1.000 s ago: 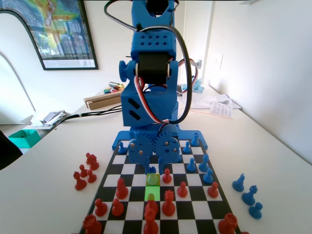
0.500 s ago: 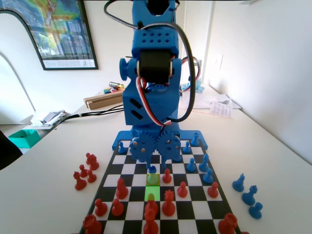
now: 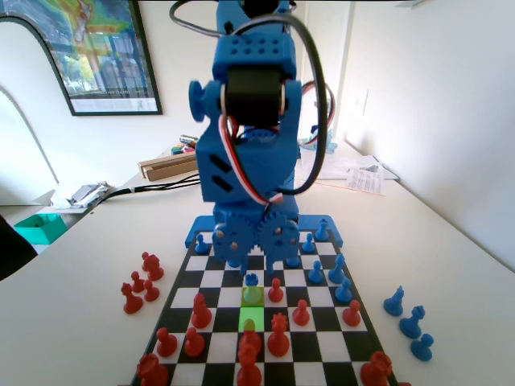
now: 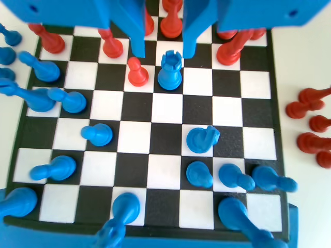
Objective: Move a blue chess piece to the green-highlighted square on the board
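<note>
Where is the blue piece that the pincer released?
In the fixed view the blue piece stands just behind the green-highlighted square, left of a red pawn, below the open pincer.

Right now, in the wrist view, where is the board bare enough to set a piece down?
Free: the bare squares mid-board, between the blue rook below the open gripper and the blue knight. Crowded: the red pieces by the jaws and the blue pieces along the left edge.

Blue chess piece point(image 3: 251, 280) point(image 4: 170, 72): small, notched crown, flared base, standing upright on the board point(image 3: 211, 279) in its middle file. It sits at the far edge of the green-highlighted square point(image 3: 252, 296); I can't tell if it's inside.
</note>
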